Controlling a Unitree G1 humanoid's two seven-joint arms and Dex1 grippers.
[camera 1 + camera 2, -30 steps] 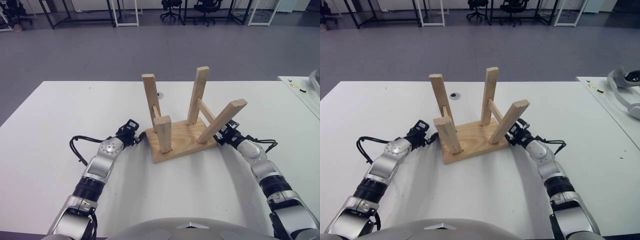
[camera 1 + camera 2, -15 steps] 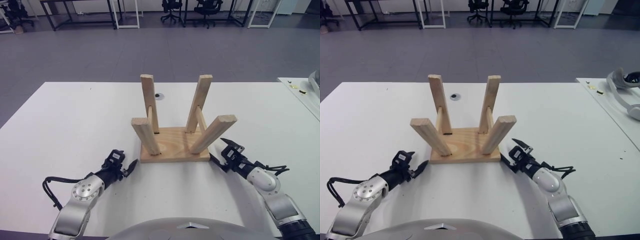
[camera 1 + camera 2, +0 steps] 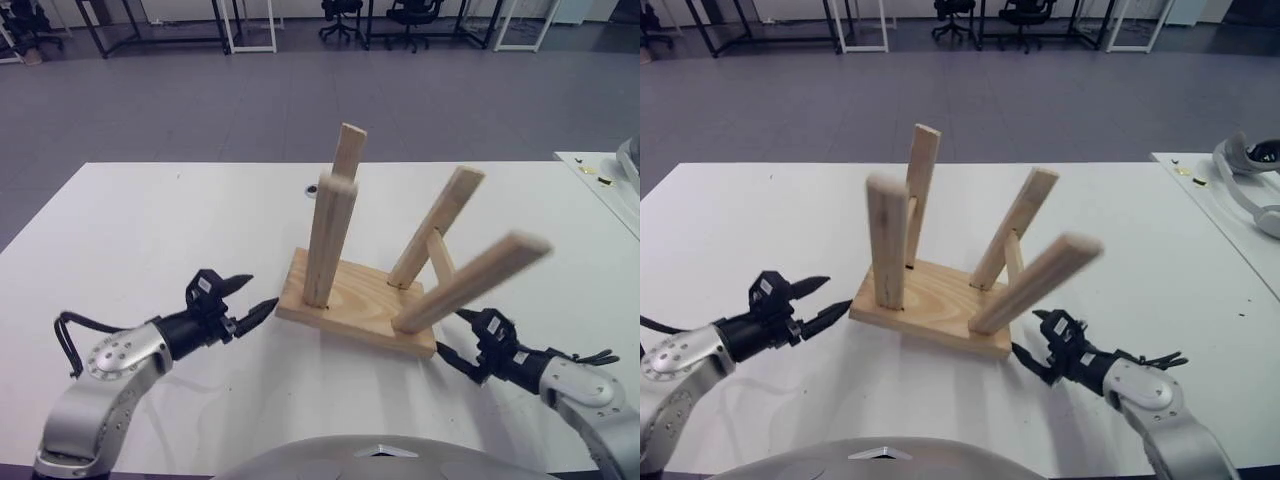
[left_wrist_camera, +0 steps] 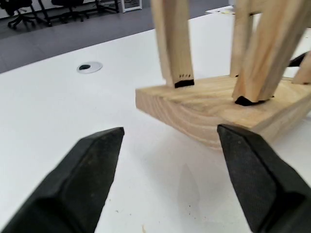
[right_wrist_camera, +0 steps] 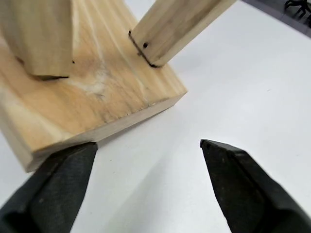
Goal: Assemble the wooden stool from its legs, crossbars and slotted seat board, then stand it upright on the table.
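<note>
While the stool (image 3: 372, 262) stands upside down at the centre of the frame, its seat board (image 3: 352, 312) lies on the white surface (image 3: 150, 215), well back from every edge. Bare room lies to the left, to the right and toward the bottom of the frame. The board's long axis runs from centre-left down to lower right. The legs (image 3: 325, 235) point up: the two on the left stand near upright, the two on the right lean toward the upper right, joined by a crossbar (image 3: 440, 262). The left hand (image 3: 256, 293), fingers spread open, sits at lower left just beside the board's left corner. The right hand (image 3: 452, 334), also open, brackets the board's lower-right corner; contact cannot be told.
</note>
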